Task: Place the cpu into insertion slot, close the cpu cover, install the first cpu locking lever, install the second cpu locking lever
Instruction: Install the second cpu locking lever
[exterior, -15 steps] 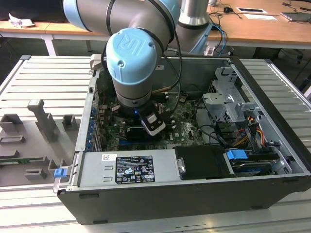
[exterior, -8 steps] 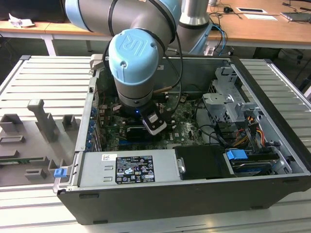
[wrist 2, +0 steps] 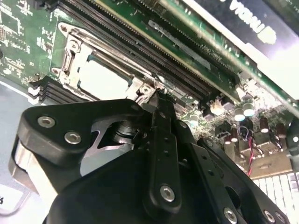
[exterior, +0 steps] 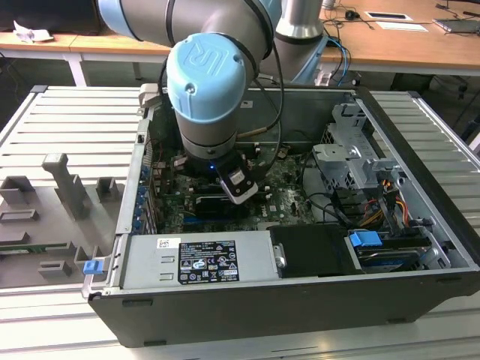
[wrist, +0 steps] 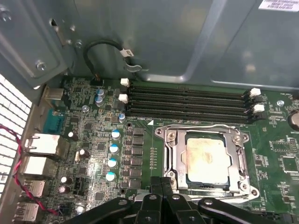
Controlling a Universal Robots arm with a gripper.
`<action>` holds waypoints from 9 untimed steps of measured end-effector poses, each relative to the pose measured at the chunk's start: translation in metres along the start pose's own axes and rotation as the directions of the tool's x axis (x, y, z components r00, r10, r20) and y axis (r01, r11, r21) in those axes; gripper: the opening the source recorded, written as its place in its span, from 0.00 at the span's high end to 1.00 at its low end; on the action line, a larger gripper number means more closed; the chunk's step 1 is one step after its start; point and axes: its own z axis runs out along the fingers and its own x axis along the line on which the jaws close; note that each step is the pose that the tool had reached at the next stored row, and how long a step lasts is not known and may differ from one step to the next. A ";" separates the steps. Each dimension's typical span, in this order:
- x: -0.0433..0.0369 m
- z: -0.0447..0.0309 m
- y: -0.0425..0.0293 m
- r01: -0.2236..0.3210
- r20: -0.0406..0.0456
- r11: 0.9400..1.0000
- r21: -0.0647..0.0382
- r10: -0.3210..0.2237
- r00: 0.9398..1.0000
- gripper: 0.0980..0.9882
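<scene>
My arm reaches down into the open computer case [exterior: 420, 225], and my gripper [wrist: 162, 184] hangs just over the green motherboard [wrist: 98, 154], right at the edge of the insertion slot [wrist: 170, 161]. In both wrist views my fingers [wrist 2: 161, 121] are drawn together into a narrow tip with nothing between them; that tip sits at the rim of the slot, though I cannot tell whether it actually touches the metal. The cpu [wrist: 205, 158] lies flat inside the slot, its pale top showing smudged marks in the first wrist view and a bright glare in the second wrist view. The cpu cover [wrist: 243, 154] is down over it, its silvery frame lying around the chip so the top shows through the square cut-out. Just beside the slot run four long black memory slots [wrist: 187, 100] with white clips at their ends. Round capacitors [wrist: 112, 148] stand near the slot on its other side, and a red and black twisted wire [wrist: 16, 158] runs past the metal ports at the board's edge. In the exterior view, a blue tab [exterior: 366, 241] sits near the case's front on the exterior view's right.
</scene>
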 end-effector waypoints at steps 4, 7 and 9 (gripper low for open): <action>-0.0008 -0.0114 0.0052 0.000 0.000 1.000 0.000 0.000 1.000 0.99; -0.0011 -0.0171 0.0077 0.000 0.000 1.000 0.000 0.000 1.000 0.99; -0.0012 -0.0173 0.0079 0.000 0.000 1.000 -0.001 0.000 1.000 0.99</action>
